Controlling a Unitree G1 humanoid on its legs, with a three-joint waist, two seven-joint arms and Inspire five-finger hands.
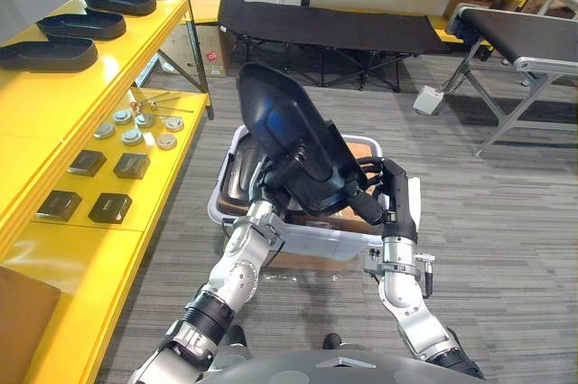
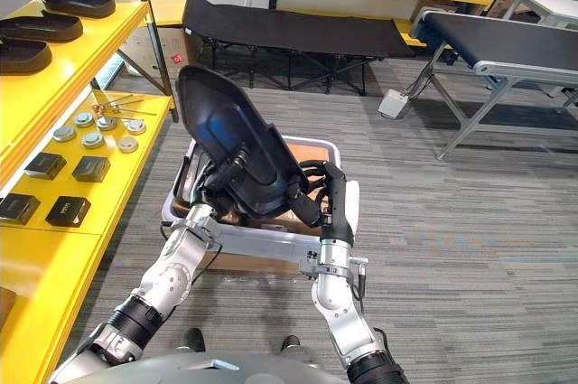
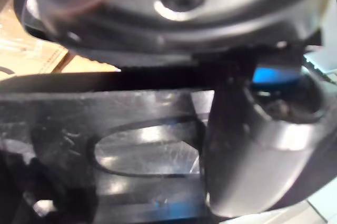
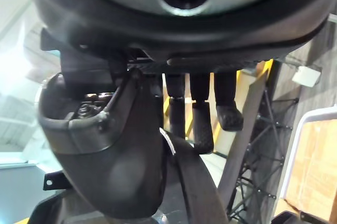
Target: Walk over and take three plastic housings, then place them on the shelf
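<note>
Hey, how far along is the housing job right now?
Three black housings already lie on the yellow shelf. The left hand and right hand grip another housing above the white bin. Left: setting it on the shelf.

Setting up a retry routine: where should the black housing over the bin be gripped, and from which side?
Likely by its lower end, one hand from each side: the housing is a long curved shell standing tilted on end, and the left hand and right hand clamp its edges there.
</note>
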